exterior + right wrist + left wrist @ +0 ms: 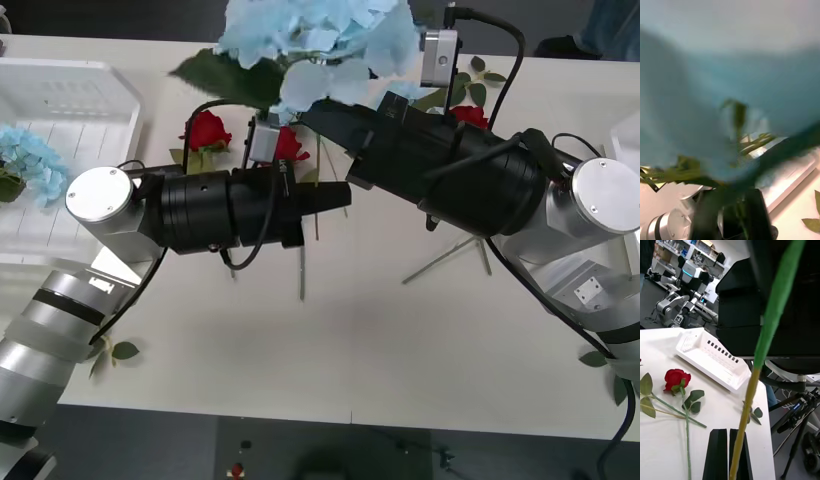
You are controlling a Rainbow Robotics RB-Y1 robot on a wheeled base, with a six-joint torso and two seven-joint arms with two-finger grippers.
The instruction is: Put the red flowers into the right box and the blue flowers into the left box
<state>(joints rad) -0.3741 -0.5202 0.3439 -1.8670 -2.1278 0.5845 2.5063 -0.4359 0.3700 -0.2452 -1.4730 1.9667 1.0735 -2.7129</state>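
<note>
- The right gripper (pixel 312 108) is raised above the middle of the table (pixel 350 350), opening around a blue flower (pixel 320 35) just under its bloom. In its wrist view the stem (pixel 738 202) runs down between the dark fingers.
- The left gripper (pixel 335 197) reaches in from the left, just below it. Its black fingers (pixel 718 453) are pressed together, and the stem (pixel 752 390) passes right by them. I cannot tell whether it is pinched or only lies against one finger.
- The stem's bare end (pixel 302 275) hangs below the left arm, clear of the table.
- The left box (pixel 120 100) sits far left, well apart from the held bloom, with a second blue flower (pixel 30 160) already in it. The right box (pixel 628 140) is at the right edge.
- Roses (pixel 208 130) lie on the far side of the table, under and behind the arms.
- Risks, as I judge them:
  - If this is a handover and the right gripper lets go before the left truly has the stem, the top-heavy bloom could tip over and fall among the roses.
  - Both wrists are crowded together, so either one swinging out could knock the other.
  - A thin, smooth stem may twist in the grip, leaving the bloom hanging over the left box rim.
  - The dangling end could snag rose stems as it travels.
</note>
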